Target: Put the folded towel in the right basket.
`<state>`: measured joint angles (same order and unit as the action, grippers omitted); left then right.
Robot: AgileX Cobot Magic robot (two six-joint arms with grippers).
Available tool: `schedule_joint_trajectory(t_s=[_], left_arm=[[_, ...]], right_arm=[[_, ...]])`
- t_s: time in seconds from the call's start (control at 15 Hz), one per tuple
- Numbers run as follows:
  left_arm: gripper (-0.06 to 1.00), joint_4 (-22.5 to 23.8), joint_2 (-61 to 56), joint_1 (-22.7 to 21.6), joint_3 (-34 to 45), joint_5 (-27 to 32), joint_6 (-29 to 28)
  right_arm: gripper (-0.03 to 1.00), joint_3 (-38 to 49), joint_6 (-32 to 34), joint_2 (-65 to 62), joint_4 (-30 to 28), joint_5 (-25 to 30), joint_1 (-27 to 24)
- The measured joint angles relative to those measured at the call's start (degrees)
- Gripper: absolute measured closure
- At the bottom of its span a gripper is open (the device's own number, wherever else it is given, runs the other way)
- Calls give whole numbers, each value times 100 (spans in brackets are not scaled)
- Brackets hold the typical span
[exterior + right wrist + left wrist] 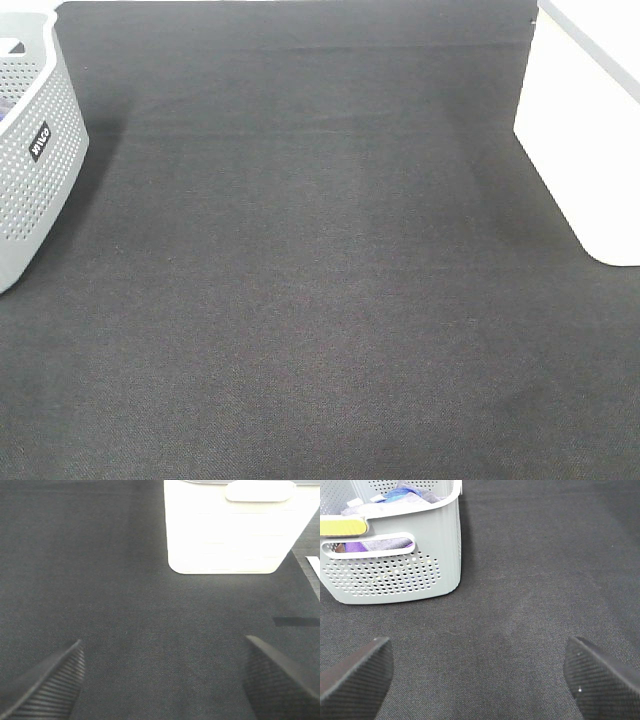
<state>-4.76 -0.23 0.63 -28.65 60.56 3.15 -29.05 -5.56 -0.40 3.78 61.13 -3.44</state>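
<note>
The terracotta-brown folded towel is out of view in every frame. The right basket (585, 130) is a large white plain-walled bin at the right edge of the high view; it also shows in the right wrist view (230, 527), ahead of my right gripper. My right gripper (162, 680) is open and empty above the dark mat. My left gripper (477, 677) is open and empty above the mat, in front of the grey basket. Neither gripper shows in the high view.
A grey perforated basket (30, 150) with a black label stands at the left edge. In the left wrist view it (395, 565) holds blue, purple and grey cloths. A dark woven mat (310, 280) covers the table.
</note>
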Motion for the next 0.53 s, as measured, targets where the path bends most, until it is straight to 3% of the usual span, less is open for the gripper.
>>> schedule_joint_trajectory(t_s=[0.53], left_arm=[[7,0,0,0,0,0,0]], right_arm=[[17,0,0,0,0,0,-6]])
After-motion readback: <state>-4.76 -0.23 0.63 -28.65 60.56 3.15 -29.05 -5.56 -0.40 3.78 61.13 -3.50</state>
